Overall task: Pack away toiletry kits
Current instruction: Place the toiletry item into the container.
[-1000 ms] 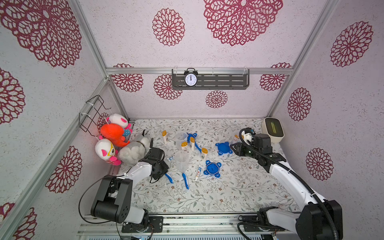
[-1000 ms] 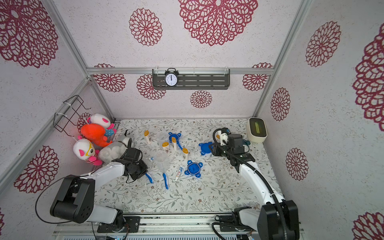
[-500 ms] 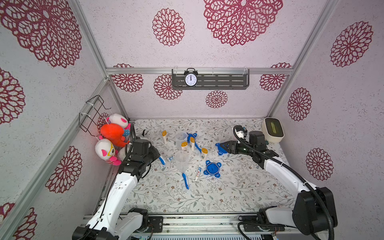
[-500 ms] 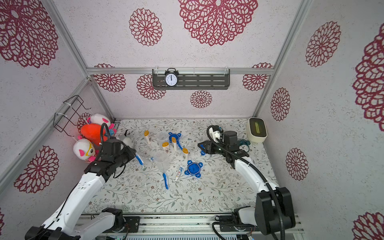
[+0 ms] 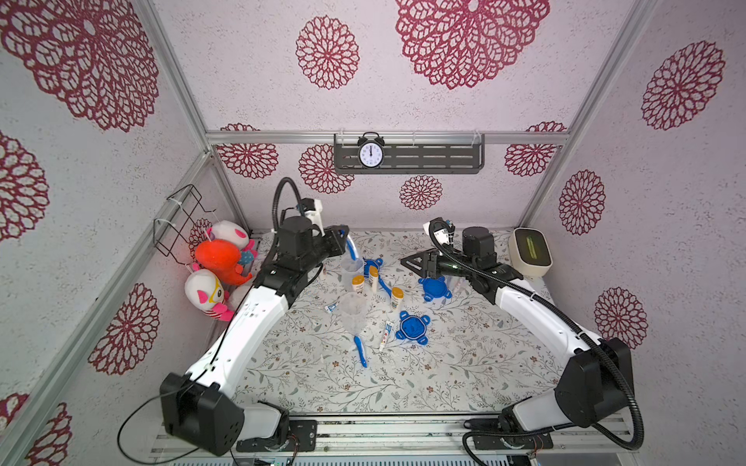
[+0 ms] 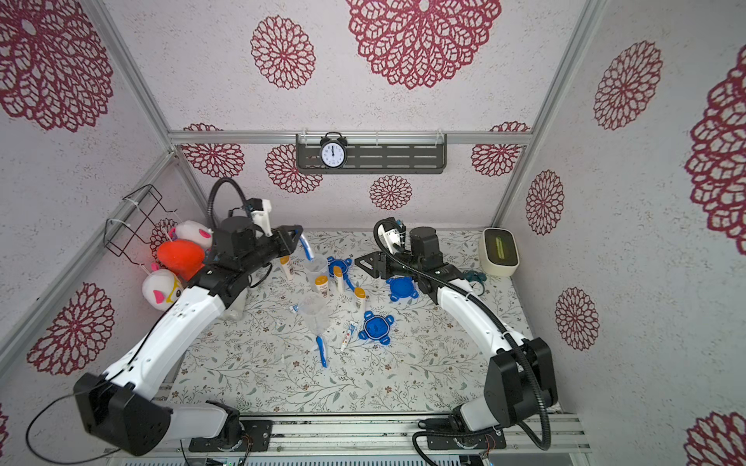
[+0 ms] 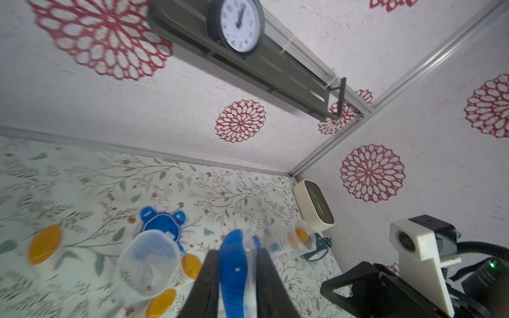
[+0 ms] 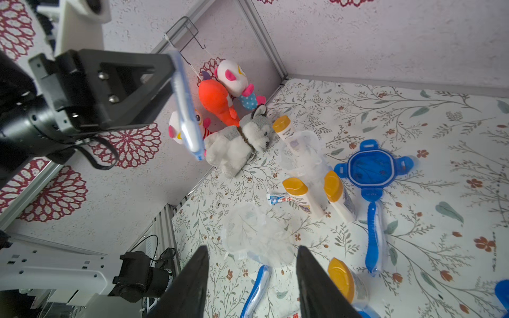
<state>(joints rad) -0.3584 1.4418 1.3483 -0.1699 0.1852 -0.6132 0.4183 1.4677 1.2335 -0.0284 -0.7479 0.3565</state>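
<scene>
Toothbrush [image 7: 234,275] clamped in left pincer [image 7: 237,254] — right pincer [image 8: 252,249] apart — floral mat [image 5: 444,363], rosette walls [image 5: 250,60].

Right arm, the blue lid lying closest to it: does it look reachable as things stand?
Probably yes. The right gripper is open and empty, and the blue lid lies flat and uncovered just under its wrist; it would need to draw back slightly.

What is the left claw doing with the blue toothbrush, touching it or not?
Touching. In the left wrist view the left gripper clamps the blue toothbrush, fingers pressed on both sides, no gap.
</scene>
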